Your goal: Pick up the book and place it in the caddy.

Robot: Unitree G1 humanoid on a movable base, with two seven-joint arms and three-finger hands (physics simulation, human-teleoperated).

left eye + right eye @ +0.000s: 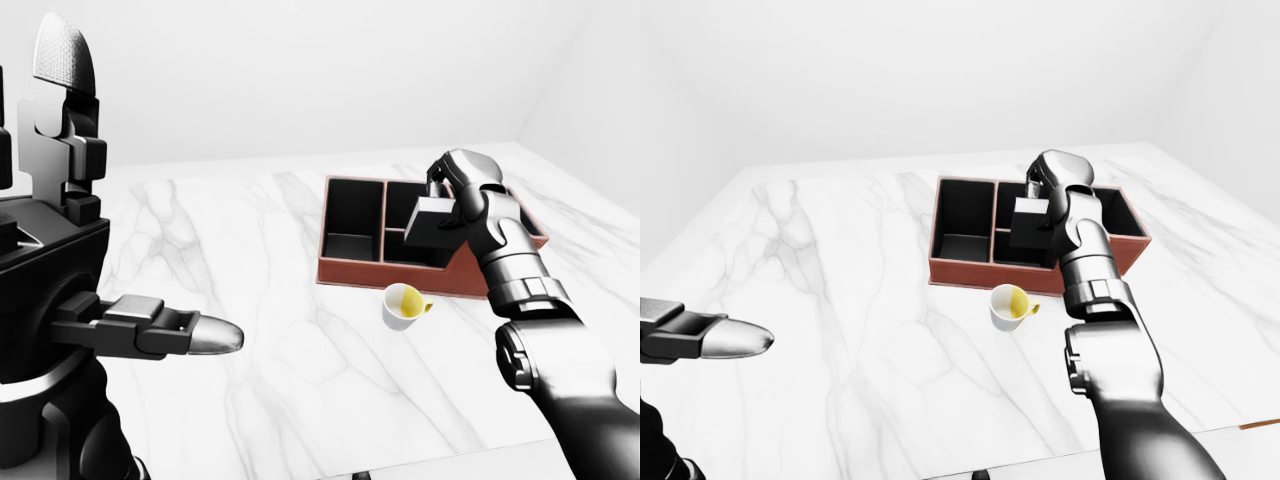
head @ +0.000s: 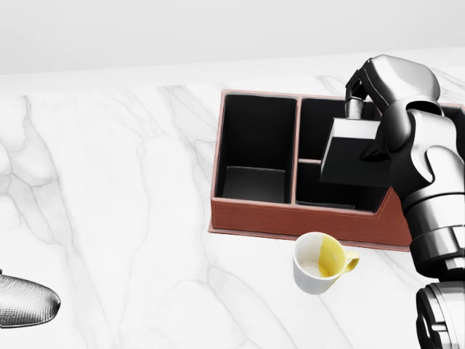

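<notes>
A brown caddy (image 2: 305,217) with black compartments stands on the white marble table (image 2: 131,218), at the upper right of the head view. My right hand (image 2: 367,134) is shut on a dark grey book (image 2: 350,153) and holds it tilted over the caddy's middle compartments, just above their rims. My left hand (image 1: 150,325) is raised at the left of the left-eye view, empty, fingers spread, far from the caddy.
A white cup (image 2: 318,263) with a yellow inside lies on the table just below the caddy's near wall, to the left of my right forearm. The table's bottom edge shows in the right-eye view (image 1: 1060,462). White walls stand behind the table.
</notes>
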